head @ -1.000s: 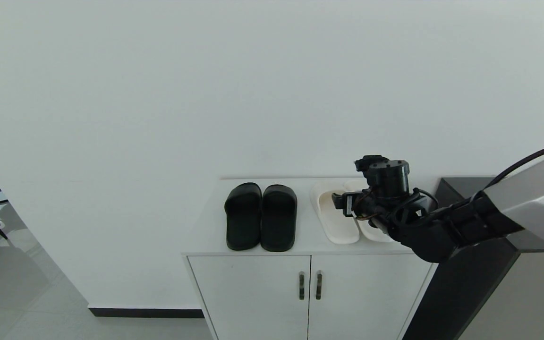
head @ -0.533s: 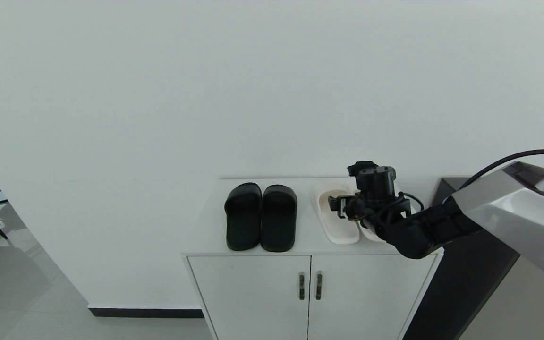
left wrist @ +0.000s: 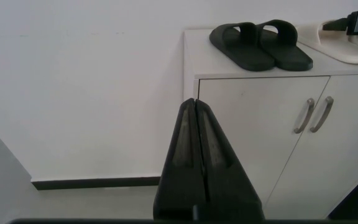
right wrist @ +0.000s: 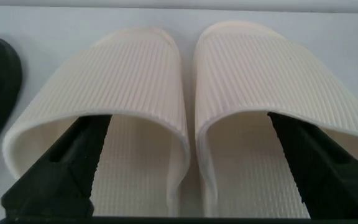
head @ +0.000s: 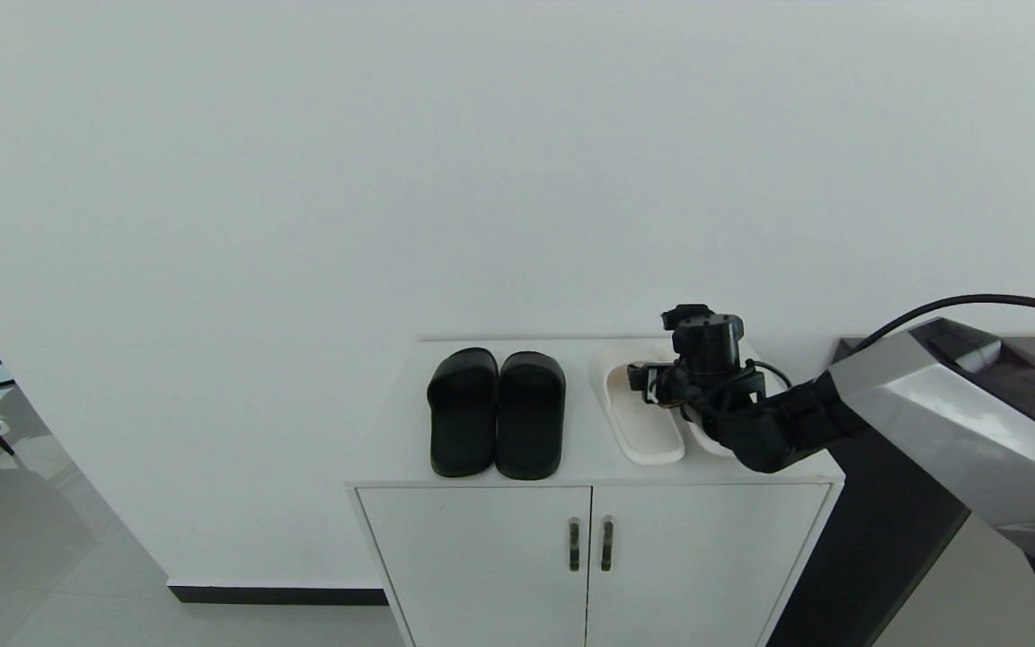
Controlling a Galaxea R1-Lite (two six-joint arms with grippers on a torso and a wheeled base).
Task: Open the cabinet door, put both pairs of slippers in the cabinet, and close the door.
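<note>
Two right fingers lie inside the white slippers, one under each strap.

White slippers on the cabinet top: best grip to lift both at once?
Likely pinch the adjoining inner strap walls, coming from the heel end. The white slippers lie side by side with arched straps, letting the open right gripper slide one finger under each.

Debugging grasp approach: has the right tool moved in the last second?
Yes. The right tool has edged left and farther in over the cabinet top, deeper onto the white slippers.
</note>
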